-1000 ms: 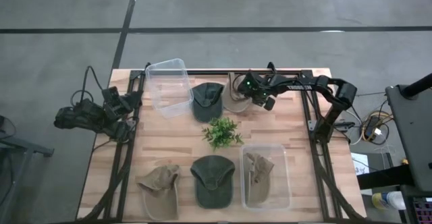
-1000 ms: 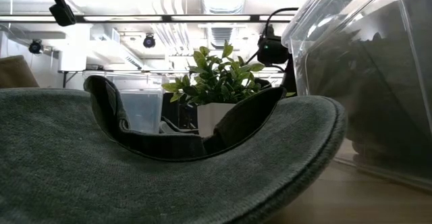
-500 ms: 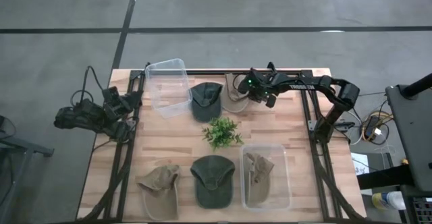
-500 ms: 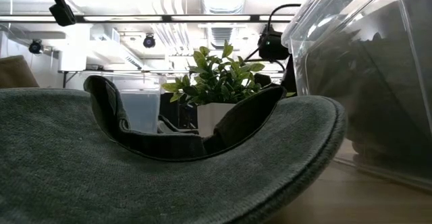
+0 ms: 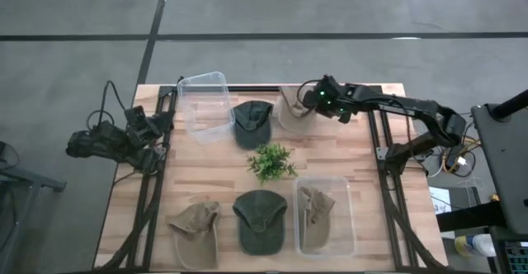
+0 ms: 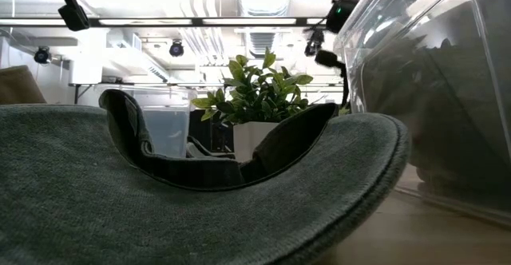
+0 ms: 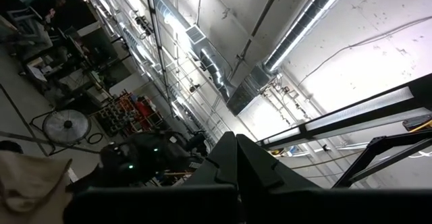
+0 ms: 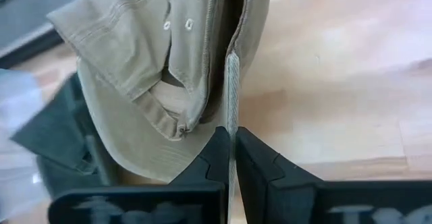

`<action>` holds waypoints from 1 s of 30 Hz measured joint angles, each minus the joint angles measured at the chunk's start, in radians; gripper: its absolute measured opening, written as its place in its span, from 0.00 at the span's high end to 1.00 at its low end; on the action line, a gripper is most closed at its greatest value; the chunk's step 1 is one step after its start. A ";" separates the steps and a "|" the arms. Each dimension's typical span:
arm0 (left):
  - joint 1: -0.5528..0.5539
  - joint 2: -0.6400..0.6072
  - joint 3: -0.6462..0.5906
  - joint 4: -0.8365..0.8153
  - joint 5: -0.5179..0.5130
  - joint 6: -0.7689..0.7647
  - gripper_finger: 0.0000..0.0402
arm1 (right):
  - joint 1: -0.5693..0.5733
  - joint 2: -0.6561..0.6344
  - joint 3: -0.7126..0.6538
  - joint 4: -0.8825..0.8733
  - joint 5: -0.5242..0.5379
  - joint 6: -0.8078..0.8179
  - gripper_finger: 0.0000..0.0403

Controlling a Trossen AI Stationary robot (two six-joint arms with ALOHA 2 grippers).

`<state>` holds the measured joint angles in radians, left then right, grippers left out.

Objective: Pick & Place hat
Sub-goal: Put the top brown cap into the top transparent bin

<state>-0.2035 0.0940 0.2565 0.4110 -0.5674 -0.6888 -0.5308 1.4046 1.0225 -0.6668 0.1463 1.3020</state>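
Up comes the right gripper point(image 8: 231, 146) with the tan hat point(image 8: 172, 69), lifted since a second ago, jaws pinched tight on its edge above the table's point(image 5: 363, 171) far side. Beside it the green hat point(image 5: 252, 123) lies flat. Left gripper point(image 5: 147, 128) waits off the left edge, jaws closed.

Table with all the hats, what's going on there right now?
The right gripper is at the far edge of the table, shut on a tan hat that hangs from its fingers, apparently lifted. The left gripper waits off the table's left side. Four more hats lie about a small plant: one already in the near bin, while the far bin holds nothing.
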 joint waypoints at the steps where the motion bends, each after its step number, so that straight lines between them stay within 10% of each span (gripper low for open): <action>1: 0.000 0.000 0.000 0.000 0.000 0.000 1.00 | -0.001 -0.018 0.000 -0.008 0.007 -0.004 0.98; 16: 0.001 0.000 0.000 0.002 -0.002 -0.011 1.00 | 0.009 -0.207 0.000 0.213 -0.024 -0.095 0.98; 30: 0.000 0.000 0.000 0.050 -0.002 -0.023 1.00 | 0.071 -0.111 0.083 0.489 -0.092 -0.079 0.98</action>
<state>-0.2031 0.0940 0.2569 0.4615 -0.5698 -0.7116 -0.4600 1.2937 1.1053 -0.1777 0.0545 1.2231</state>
